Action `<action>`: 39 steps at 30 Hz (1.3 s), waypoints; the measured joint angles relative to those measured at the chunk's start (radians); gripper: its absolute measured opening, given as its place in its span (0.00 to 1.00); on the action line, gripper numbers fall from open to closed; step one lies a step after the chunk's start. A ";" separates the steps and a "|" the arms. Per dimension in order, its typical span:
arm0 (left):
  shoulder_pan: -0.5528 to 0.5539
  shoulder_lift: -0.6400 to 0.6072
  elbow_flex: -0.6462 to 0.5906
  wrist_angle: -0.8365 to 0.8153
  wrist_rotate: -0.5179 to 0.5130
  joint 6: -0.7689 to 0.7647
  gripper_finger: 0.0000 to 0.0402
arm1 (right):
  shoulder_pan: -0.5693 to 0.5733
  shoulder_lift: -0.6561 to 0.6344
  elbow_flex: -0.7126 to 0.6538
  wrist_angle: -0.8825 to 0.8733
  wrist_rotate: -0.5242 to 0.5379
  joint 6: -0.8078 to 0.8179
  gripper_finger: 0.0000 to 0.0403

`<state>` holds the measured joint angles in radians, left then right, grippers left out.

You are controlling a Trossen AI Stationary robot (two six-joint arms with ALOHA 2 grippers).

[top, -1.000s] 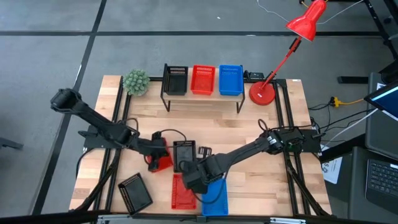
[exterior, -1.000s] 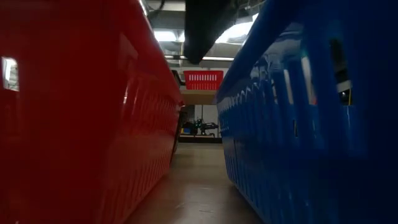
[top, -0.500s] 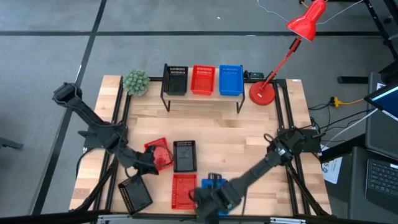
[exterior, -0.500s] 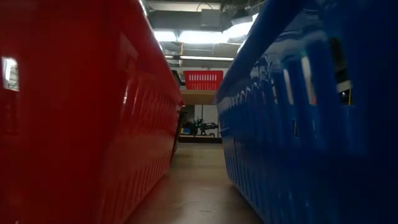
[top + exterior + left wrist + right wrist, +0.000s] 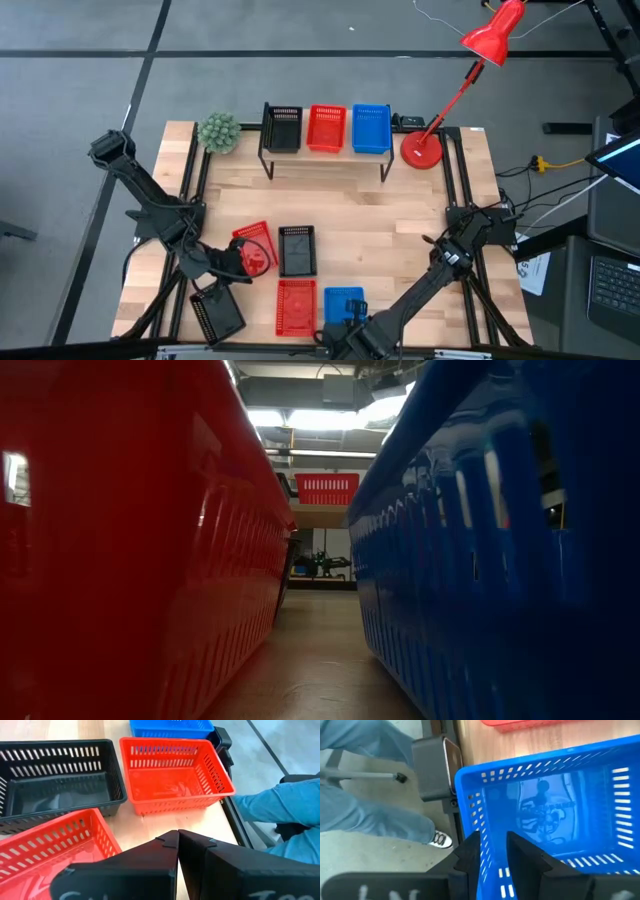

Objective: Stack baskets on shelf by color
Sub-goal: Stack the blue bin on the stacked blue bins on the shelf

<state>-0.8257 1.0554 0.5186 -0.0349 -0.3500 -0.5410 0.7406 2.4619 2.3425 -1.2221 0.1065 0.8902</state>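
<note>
On the shelf [image 5: 325,160] stand a black, a red and a blue basket. On the table lie a tilted red basket [image 5: 256,245], a black one [image 5: 297,250], a red one [image 5: 296,306], a blue one [image 5: 343,300] and a black one [image 5: 216,312]. My left gripper [image 5: 234,262] [image 5: 177,836] is shut and hovers at the tilted red basket's [image 5: 45,847] left side, touching nothing. My right gripper [image 5: 346,330] [image 5: 494,852] is at the table's near edge, part open above the blue basket [image 5: 555,805]. The low view shows mostly the red [image 5: 120,540] and blue [image 5: 500,540] basket walls. My right gripper is open over the blue basket's near short wall [image 5: 492,870], one finger [image 5: 470,857] outside it and one [image 5: 525,862] inside. The fingers come slanting down from the table's right side. The basket rests flat on the table.
A red desk lamp [image 5: 424,148] stands right of the shelf and a small green plant [image 5: 219,132] left of it. A person's blue-trousered legs [image 5: 280,805] [image 5: 365,815] are close to the near edge, beside a grey box [image 5: 436,767] mounted there.
My left gripper has drawn back from the tilted red basket toward the table's left and near edge; the basket now lies uncovered on the table. My right arm has swung from over the table's middle to the near edge, bringing its gripper to the blue basket's near end. The blue basket has stayed put.
</note>
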 joint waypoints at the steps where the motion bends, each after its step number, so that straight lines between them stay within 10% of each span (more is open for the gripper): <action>1: 0.000 0.000 0.000 0.000 0.000 0.000 0.00 | 0.001 0.000 0.000 0.000 -0.006 0.000 0.23; 27: 0.000 0.000 0.000 -0.002 -0.006 0.002 0.00 | 0.028 0.000 -0.156 0.094 -0.055 0.002 0.23; 32: 0.000 0.000 -0.001 -0.002 -0.006 0.018 0.00 | 0.024 0.000 -0.172 0.091 -0.051 0.035 0.07; 39: 0.000 0.000 -0.001 -0.002 -0.024 0.059 0.00 | 0.018 0.000 0.008 -0.224 0.075 -0.058 0.01</action>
<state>-0.8253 1.0554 0.5179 -0.0368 -0.3736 -0.4815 0.7585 2.4621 2.3505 -1.4456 0.1816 0.8323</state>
